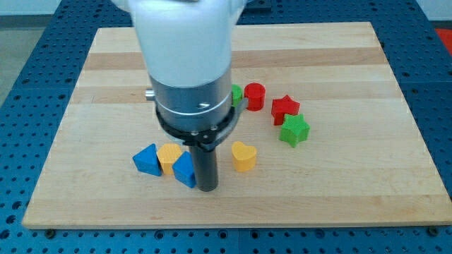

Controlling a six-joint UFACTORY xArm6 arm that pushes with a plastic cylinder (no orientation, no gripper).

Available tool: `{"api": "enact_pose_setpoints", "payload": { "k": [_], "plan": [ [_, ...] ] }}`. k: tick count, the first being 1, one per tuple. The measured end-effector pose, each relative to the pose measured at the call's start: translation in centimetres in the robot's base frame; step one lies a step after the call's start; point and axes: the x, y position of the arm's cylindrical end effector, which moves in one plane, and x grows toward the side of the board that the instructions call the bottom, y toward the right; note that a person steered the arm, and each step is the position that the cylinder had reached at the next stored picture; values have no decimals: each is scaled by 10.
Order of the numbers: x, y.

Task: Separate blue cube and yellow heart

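The blue cube [184,170] lies near the board's bottom middle, touching the left side of my rod. The yellow heart [244,156] lies to the right of the rod, a short gap away. My tip [207,188] rests on the board just right of the blue cube and lower left of the yellow heart, between the two. A yellow block [168,155] touches the blue cube's upper left, and a blue triangular block [147,159] sits left of that.
A red cylinder [255,95], a red star [284,108] and a green star [294,130] lie at the right of centre. A green block [236,93] shows partly behind the arm. The wooden board [367,183] sits on a blue perforated table.
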Motion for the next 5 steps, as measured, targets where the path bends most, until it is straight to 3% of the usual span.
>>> {"api": "enact_pose_setpoints", "payload": {
  "k": [5],
  "plan": [
    [-50,60]
  ]
}}
